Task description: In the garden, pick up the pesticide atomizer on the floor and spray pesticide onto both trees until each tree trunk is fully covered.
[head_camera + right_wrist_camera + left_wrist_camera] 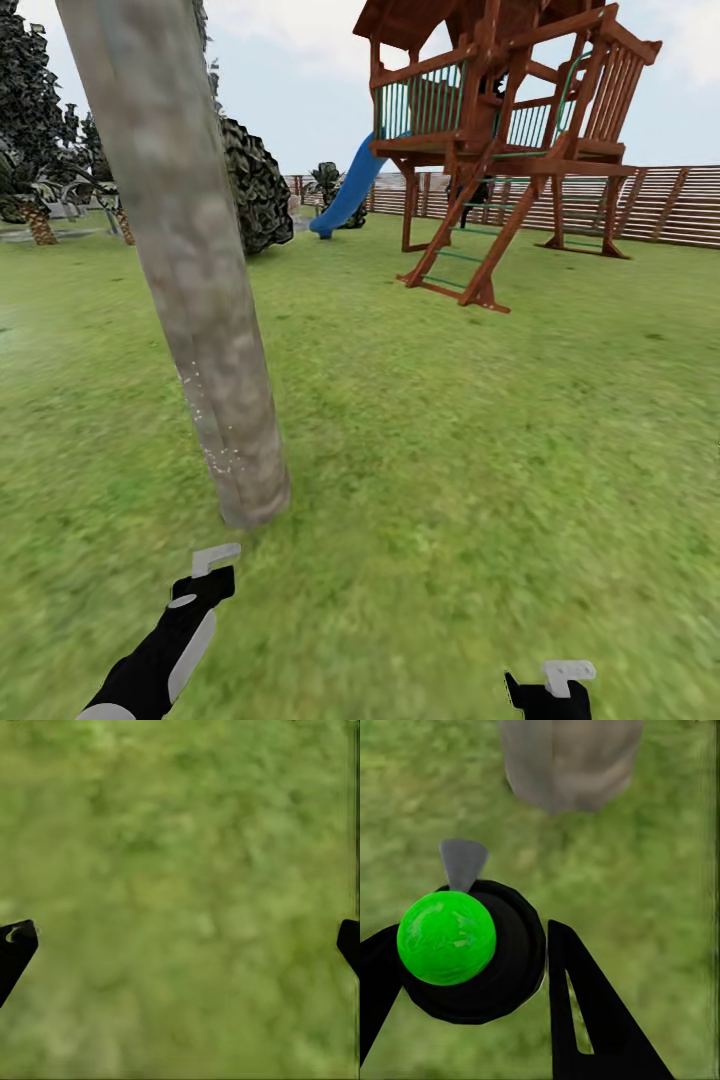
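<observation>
A thick grey-brown tree trunk leans up from the grass floor just ahead of my left arm. A thin scatter of white pesticide specks dots its lower part. In the left wrist view my left gripper is shut on the pesticide atomizer, a round black body with a bright green ball on top and a grey nozzle aimed towards the trunk's base. In the head view the left gripper hovers a little short of the trunk's foot. My right gripper hangs open over bare grass.
A brown wooden play tower with a blue slide stands at the back right before a slatted fence. A dark bush sits behind the trunk, and more dark plants at far left. Open lawn lies to the right.
</observation>
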You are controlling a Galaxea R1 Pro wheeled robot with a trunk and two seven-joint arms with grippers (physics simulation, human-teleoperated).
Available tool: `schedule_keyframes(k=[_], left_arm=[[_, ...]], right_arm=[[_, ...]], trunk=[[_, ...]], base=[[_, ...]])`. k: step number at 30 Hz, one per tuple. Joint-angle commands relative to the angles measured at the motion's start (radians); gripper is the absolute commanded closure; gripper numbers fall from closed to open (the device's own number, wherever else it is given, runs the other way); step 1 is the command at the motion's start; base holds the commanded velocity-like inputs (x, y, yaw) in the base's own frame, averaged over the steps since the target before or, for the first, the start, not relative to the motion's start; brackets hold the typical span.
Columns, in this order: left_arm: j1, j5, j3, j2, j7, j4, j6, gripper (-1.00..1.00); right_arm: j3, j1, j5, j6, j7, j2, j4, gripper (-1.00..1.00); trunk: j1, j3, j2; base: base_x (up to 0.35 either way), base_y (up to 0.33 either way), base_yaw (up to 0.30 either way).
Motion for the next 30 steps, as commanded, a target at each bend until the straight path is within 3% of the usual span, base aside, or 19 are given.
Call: schedule_keyframes(k=[1,8,30], left_arm=[[0.000,0.000,0.000,0.000,0.000,0.000,0.000,1.00],[0.000,0.000,0.001,0.000,0.000,-0.001,0.000,1.00],[0.000,0.000,0.001,0.000,0.000,0.001,0.000,1.00]], right_arm=[[0.000,0.000,0.000,0.000,0.000,0.000,0.000,-1.00],[0.000,0.000,0.000,0.000,0.000,0.000,0.000,-1.00],[0.000,0.000,0.000,0.000,0.000,0.000,0.000,-1.00]], trunk=[[0.000,0.000,0.000],[0.000,0.000,0.000],[0.000,0.000,0.000]], base=[[0.102,-0.272,0.001],[0.102,-0.272,0.037],[0.110,-0.268,0.272]])
